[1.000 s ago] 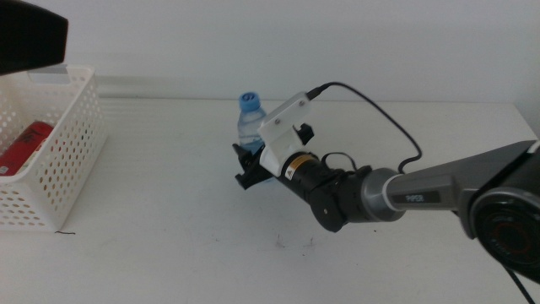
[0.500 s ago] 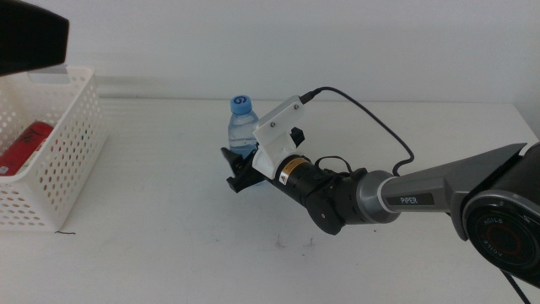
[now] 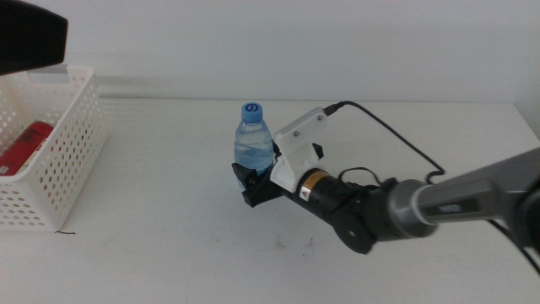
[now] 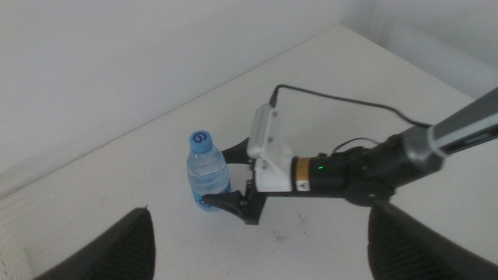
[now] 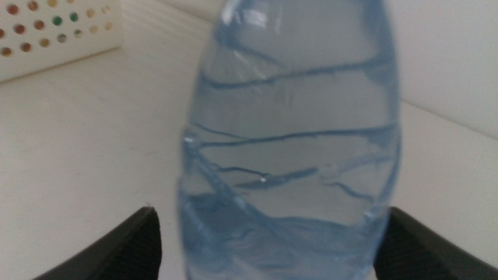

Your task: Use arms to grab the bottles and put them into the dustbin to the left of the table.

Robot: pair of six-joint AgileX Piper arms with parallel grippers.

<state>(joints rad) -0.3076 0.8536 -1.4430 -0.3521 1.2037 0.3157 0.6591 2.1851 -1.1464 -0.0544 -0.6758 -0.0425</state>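
The small water bottle [image 3: 252, 139] with a blue cap stands upright near the middle of the white table [image 3: 160, 245]. My right gripper [image 3: 245, 180] reaches in from the right and is part open around the bottle's lower half, one jaw on each side. The right wrist view shows the clear ribbed bottle [image 5: 288, 148] filling the space between the jaws. My left gripper [image 4: 257, 249] hangs high over the table's left part, open and holding nothing, looking down on the bottle [image 4: 207, 173] and the right gripper [image 4: 220, 176]. The white perforated dustbin [image 3: 63, 160] stands at the left with a red can [image 3: 25, 145] inside.
A black cable [image 3: 396, 135] loops from the right wrist housing over the table. A dark part of the left arm [image 3: 29, 38] sits above the dustbin at the top left. The dustbin's wall [image 5: 54, 31] shows beyond the bottle in the right wrist view.
The right gripper and the bottle shifted together, first a little left, then back right and toward the near edge. The bottle stays upright between the jaws.
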